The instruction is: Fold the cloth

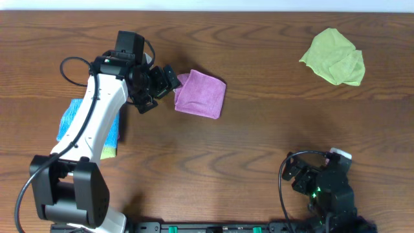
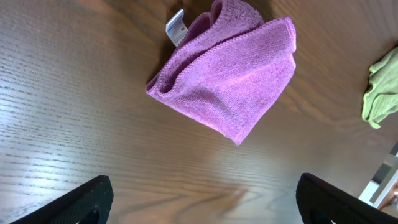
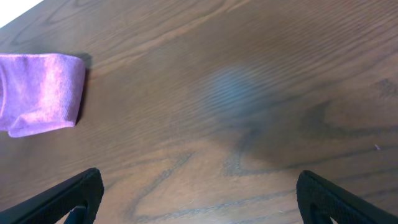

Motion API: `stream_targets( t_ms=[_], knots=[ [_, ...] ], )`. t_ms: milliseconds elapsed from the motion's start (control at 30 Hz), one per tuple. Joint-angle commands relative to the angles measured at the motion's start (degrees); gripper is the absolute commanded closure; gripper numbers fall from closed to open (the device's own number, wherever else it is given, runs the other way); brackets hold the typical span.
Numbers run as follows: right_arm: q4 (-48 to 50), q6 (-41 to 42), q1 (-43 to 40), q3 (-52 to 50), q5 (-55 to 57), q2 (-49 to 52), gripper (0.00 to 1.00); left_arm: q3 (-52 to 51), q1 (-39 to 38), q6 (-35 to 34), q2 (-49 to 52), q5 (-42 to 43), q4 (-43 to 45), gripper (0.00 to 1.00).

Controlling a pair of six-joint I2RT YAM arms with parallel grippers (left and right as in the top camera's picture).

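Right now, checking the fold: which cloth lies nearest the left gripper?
The folded purple-pink terry cloth, before the open left gripper; the crumpled lime-green cloth lies far off, the bright blue cloth under that arm.

The table [image 1: 259, 129] is bare wood across its middle, open to a pass from the near edge. The cloth [image 1: 200, 94] lies left of centre toward the far edge, with the spread left gripper [image 1: 162, 90] crowding its left side. The lime-green cloth [image 1: 333, 57] fills the far right corner. The blue cloth [image 1: 68, 120] lies by the left edge, partly under the left arm [image 1: 97, 110].
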Motion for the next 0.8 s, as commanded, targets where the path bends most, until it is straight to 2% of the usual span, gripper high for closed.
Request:
stream_targets(
  t_ms=[0,233,533,633,767],
  knots=[
    [0.11,0.90,-0.33,-0.39,1.95,-0.48,0.01,-4.07,0.04,-1.81,-1.64,0.66,1.03,0.05],
    [-0.13,0.87,-0.33,-0.37,1.92,-0.48,0.01,-19.23,0.04,-8.92,-7.67,3.72,17.64,0.05],
    [-0.13,0.87,-0.31,-0.39,1.73,-0.48,0.01,-39.15,0.02,-21.68,-11.23,4.26,49.90,0.05],
    [-0.13,0.87,-0.31,-0.37,1.73,-0.48,0.01,-43.30,-0.07,-22.34,-11.23,2.73,57.11,0.05],
    [-0.13,0.87,-0.31,-0.39,1.73,-0.48,0.01,-45.40,-0.92,-22.23,-11.13,-0.17,59.84,0.05]
  ],
)
